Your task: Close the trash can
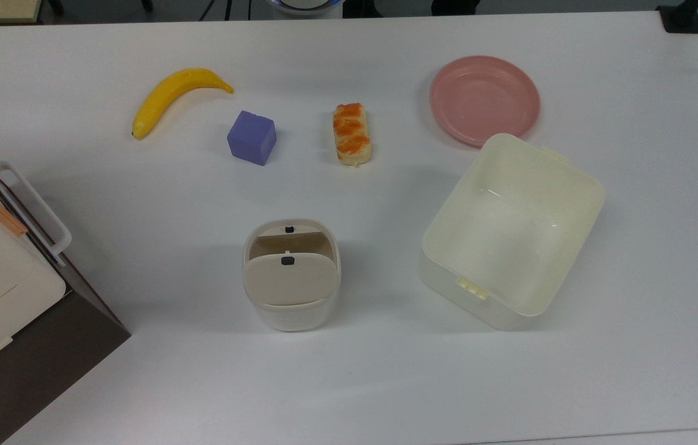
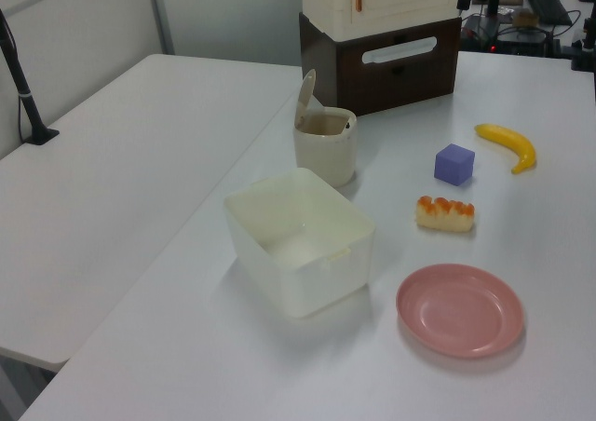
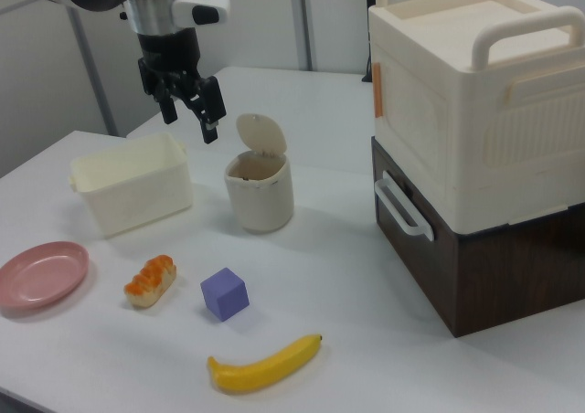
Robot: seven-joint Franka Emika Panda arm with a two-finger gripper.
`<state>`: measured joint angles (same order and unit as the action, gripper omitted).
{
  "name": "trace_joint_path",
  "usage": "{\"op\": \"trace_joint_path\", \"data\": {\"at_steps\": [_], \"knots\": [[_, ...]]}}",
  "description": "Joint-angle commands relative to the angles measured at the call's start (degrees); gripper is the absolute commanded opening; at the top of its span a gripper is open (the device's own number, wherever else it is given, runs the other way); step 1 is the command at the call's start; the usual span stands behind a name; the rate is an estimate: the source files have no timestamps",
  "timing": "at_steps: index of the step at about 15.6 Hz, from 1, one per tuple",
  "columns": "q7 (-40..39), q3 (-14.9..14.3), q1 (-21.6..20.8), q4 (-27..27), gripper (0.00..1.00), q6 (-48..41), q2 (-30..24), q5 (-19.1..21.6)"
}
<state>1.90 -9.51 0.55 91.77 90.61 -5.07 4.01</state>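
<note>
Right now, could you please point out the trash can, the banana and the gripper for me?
trash can (image 3: pixel 260 198): right view, front wall of the body.
banana (image 1: pixel 166 97): top view, middle of the curve.
gripper (image 3: pixel 190 119): right view, midway between its open fingertips.

A white table (image 1: pixel 138 383) is seen under even, soft light, and a second white table (image 2: pixel 112 188) is set just beside it on the left view's left. A stacked cabinet (image 3: pixel 475 148), cream above and dark brown below, is placed at one corner of the first table. Pale wall panels (image 2: pixel 74 20) divided by grey metal posts (image 2: pixel 160 16) are seen behind the tables.
</note>
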Motion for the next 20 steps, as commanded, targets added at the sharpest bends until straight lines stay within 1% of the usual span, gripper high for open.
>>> {"op": "trace_joint_path", "data": {"at_steps": [1, 4, 9, 13, 16, 18, 20], "knots": [[0.8, -0.9, -1.0, -0.4, 1.0, 0.5, 0.0, 1.0], [0.7, -1.0, -0.7, -0.5, 1.0, 0.4, 0.0, 1.5], [-1.1, -0.9, -1.2, -0.1, 1.0, 0.8, 0.2, 1.2], [-8.7, -1.7, -0.7, -0.3, 1.0, -0.1, 0.2, 1.1], [-9.4, -1.7, -1.3, -0.4, 1.0, -1.8, 0.2, 0.6], [-9.5, -1.1, -1.4, -0.4, 1.0, -3.3, 0.2, -0.5], [-9.5, -1.1, -3.3, -0.4, 1.0, -3.2, 0.2, -2.5]]}}
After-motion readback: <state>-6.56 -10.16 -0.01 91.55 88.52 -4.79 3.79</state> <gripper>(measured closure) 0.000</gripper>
